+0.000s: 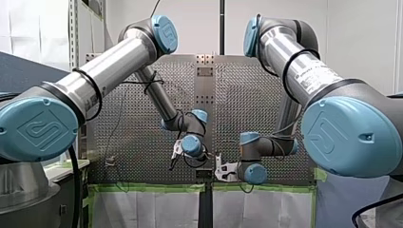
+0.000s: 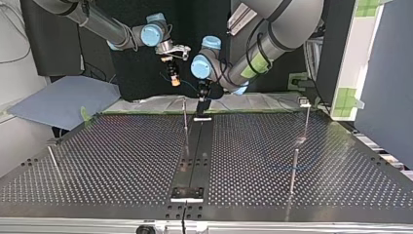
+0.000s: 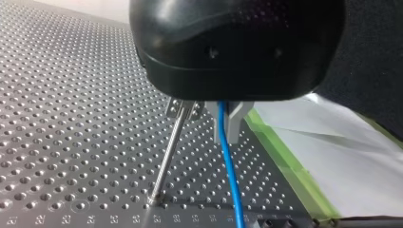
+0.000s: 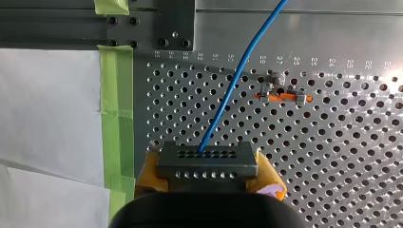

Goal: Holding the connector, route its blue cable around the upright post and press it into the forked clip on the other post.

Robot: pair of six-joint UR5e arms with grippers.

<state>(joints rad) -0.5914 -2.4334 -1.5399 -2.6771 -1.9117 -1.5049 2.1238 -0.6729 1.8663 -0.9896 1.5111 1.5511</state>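
My right gripper (image 4: pixel 206 167) is clamping the stiff connector (image 4: pixel 205 159).
The blue cable (image 4: pixel 228 95) leaving the connector is rising in a smooth arc; left gripper (image 3: pixel 209 116) is holding it.

The perforated table (image 2: pixel 122 161) is filling the lower part of the top view. A dark rail (image 2: pixel 199 146) is running down its middle, with a pale plate (image 2: pixel 186 193) sitting at its near end and another (image 2: pixel 202 118) at its far end. A thin centre post (image 2: pixel 185 124) is standing just left of the rail. Two more posts are standing at the frame's right, the far one (image 2: pixel 306 122) and the nearer one (image 2: pixel 293 170). A leaning rod (image 2: pixel 53 161) is rising at the left. In the right wrist view, green tape (image 4: pixel 114 95) is edging the table. A small orange-and-metal piece (image 4: pixel 283 97) is sitting on the holes, near a row of printed numbers (image 4: pixel 266 59).
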